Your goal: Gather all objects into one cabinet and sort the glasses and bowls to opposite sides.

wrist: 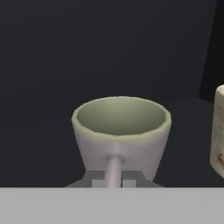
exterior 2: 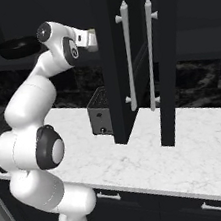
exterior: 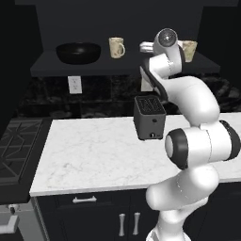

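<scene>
The dark upper cabinet's shelf (exterior: 52, 68) carries the wide black bowl (exterior: 78, 52) at its left end, also seen far left (exterior 2: 17, 47). A cream mug (exterior: 116, 47) stands just right of the bowl. Another cream mug (exterior: 189, 51) stands near the shelf's right end and shows at the hand view's right edge (wrist: 218, 131). My gripper (wrist: 113, 179) is up at shelf height between these two mugs, shut on the handle of a third, pale pink mug (wrist: 120, 131), whose open mouth faces up. That mug peeks out beside the cabinet door (exterior 2: 91, 38).
A dark toaster (exterior: 149, 117) sits on the white marble counter (exterior: 94, 150) below the shelf. Open cabinet doors with long silver handles (exterior 2: 129, 54) hang close to the right of my hand. A stove (exterior: 14, 146) lies at the counter's left.
</scene>
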